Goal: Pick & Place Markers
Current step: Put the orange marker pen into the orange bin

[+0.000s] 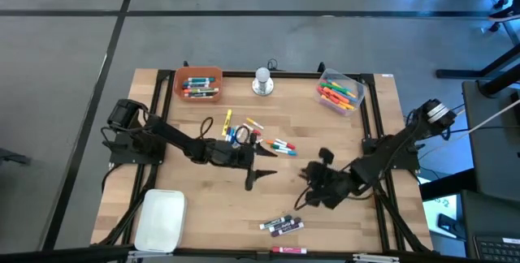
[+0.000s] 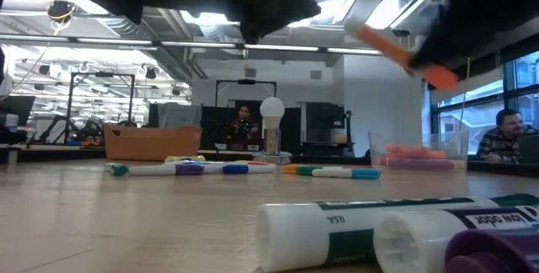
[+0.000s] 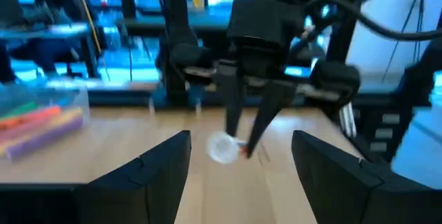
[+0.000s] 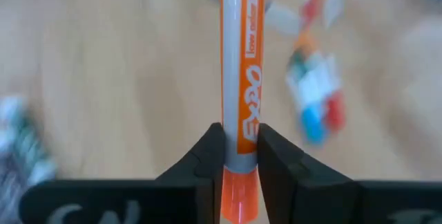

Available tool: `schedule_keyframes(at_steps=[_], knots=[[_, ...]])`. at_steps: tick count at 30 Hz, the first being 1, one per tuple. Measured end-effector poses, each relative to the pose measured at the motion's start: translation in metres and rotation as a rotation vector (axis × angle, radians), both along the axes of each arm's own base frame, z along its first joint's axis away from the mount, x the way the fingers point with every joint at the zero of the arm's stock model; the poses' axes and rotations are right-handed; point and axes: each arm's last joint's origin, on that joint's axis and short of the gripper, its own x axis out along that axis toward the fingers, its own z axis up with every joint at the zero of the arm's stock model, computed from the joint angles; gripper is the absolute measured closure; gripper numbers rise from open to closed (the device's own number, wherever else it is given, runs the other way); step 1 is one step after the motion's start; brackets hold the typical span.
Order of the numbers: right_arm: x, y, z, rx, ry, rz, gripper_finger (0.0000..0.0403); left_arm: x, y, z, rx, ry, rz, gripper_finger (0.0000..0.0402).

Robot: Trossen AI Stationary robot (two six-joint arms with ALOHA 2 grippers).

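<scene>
Wooden table [image 1: 203, 190]: two marker bins; right gripper [image 4: 239, 156] clamps one orange marker [image 4: 242, 79].

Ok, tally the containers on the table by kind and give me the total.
Orange bin: 1
Clear bin: 1
White tray: 1
Total: 3

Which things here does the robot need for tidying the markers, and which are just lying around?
For the job:
- orange marker, pinched in the right pincer
- loose markers mid-table
- orange bin and clear bin, both holding markers
- left pincer, open

Just lying about:
- silver knob
- white tray
</scene>
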Motion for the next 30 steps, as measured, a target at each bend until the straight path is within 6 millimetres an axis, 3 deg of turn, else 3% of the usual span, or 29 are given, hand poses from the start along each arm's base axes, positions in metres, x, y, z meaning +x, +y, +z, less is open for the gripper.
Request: schedule_keyframes(at_steps=[2, 5, 12, 19, 30], knots=[[-0.005, -0.005, 0.005, -0.040, -0.128, -0.033, 0.0338, -0.001, 0.004, 0.002, -0.018, -0.041, -0.007, 0.0153], [-0.008, -0.012, -0.003, -0.057, -0.284, -0.014, 0.0338, -0.003, 0.008, -0.001, -0.024, -0.052, 0.007, 0.0153], [-0.010, -0.024, -0.015, 0.000, -0.610, 0.185, 0.0338, 0.000, 0.024, -0.006, -0.057, -0.051, -0.003, 0.0153], [0.001, -0.039, -0.015, -0.050, -0.618, 0.233, 0.0338, 0.008, 0.040, 0.005, -0.079, -0.095, -0.049, 0.0171], [0.013, -0.065, -0.012, -0.070, -0.622, 0.199, 0.0338, 0.015, 0.050, 0.014, -0.056, -0.105, -0.134, 0.0278]])
